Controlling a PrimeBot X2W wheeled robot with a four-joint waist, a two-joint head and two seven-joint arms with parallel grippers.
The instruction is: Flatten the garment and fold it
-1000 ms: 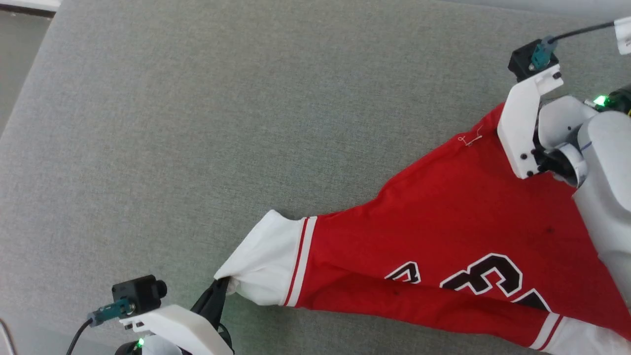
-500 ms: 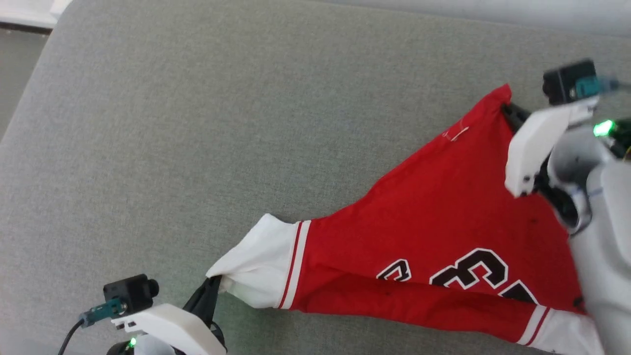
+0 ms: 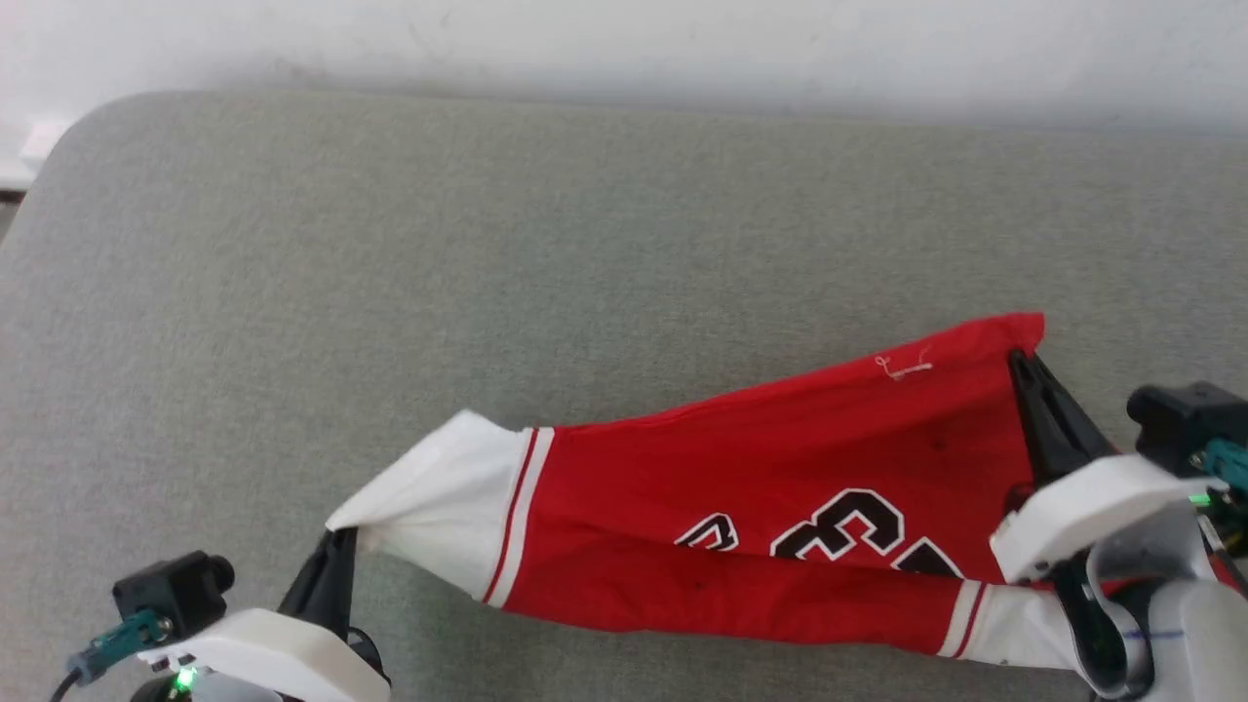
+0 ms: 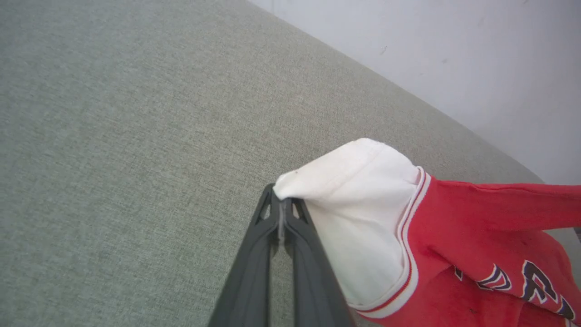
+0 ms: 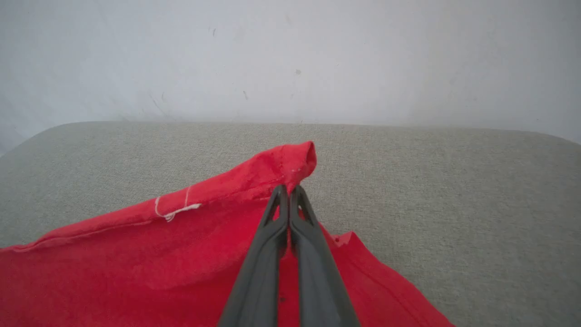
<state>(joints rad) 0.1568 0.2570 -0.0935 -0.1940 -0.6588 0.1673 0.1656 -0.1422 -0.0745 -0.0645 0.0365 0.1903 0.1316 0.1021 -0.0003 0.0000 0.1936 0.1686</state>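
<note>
Below, grey woven surface (image 3: 390, 244) by pale wall (image 3: 624, 39); left fingers (image 3: 330, 585), right fingers (image 3: 1048, 419) tight on garment (image 3: 741, 458).

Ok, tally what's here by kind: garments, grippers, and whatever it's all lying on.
Garments: 1, the red jersey T-shirt
Grippers: 2, the left gripper and the right gripper, both shut on the shirt
Surfaces: 1, the grey padded surface
Total: 4
</note>
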